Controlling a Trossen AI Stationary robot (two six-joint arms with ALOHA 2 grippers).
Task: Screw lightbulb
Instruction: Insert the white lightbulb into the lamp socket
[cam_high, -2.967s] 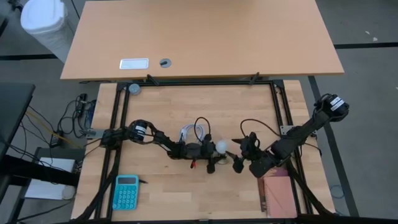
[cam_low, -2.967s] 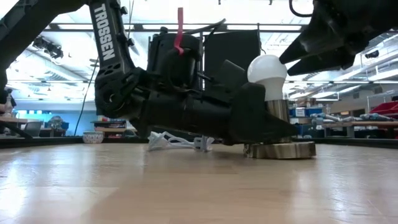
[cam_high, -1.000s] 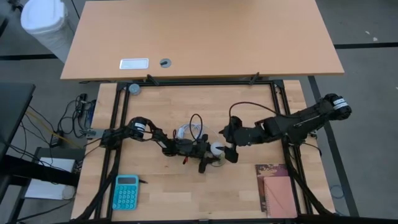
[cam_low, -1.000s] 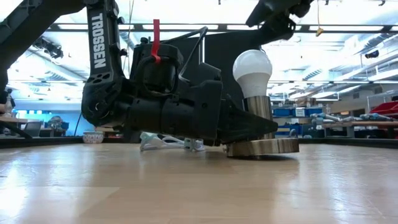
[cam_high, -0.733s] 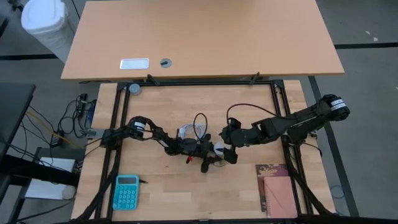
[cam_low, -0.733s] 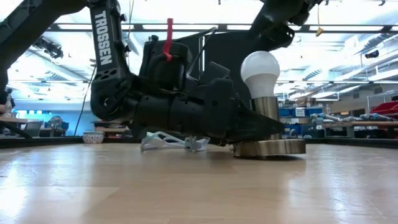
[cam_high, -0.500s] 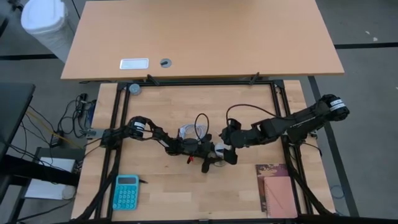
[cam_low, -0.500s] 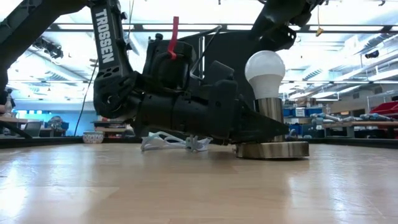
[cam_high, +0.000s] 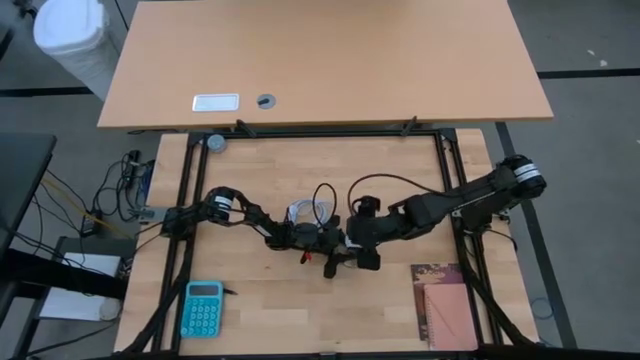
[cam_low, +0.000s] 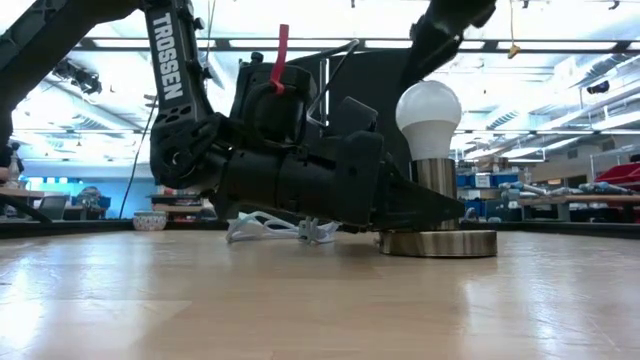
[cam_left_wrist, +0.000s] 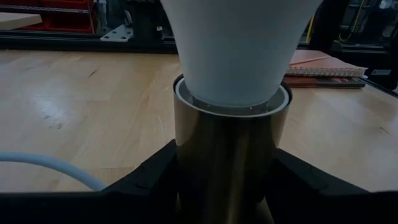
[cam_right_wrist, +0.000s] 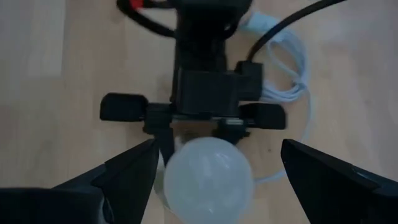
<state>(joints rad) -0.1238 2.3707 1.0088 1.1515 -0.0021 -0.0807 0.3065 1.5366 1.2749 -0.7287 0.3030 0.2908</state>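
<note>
The white lightbulb stands upright in a brass socket tube, which stands on a round metal base disc on the wooden table. My left gripper lies low on the table and is shut on the socket tube. My right gripper hangs open right above the bulb. One of its fingers stands on each side of the globe without touching it. In the high view the right gripper covers the bulb. My left gripper pinches the brass socket tube between its two fingers, below the bulb's neck. The fingers come in level, just above the table, from the table's left side. The socket stands upright with its base disc on the table.
A coiled white cable lies just behind the left gripper. A teal calculator lies at the near left and a reddish notebook at the near right. Black frame rails border the work area.
My right gripper has moved toward the table's left edge and now stands over the bulb, with its fingers either side of the globe. My left gripper, holding the socket, has shifted a little along the table. The bulb has stayed upright.
</note>
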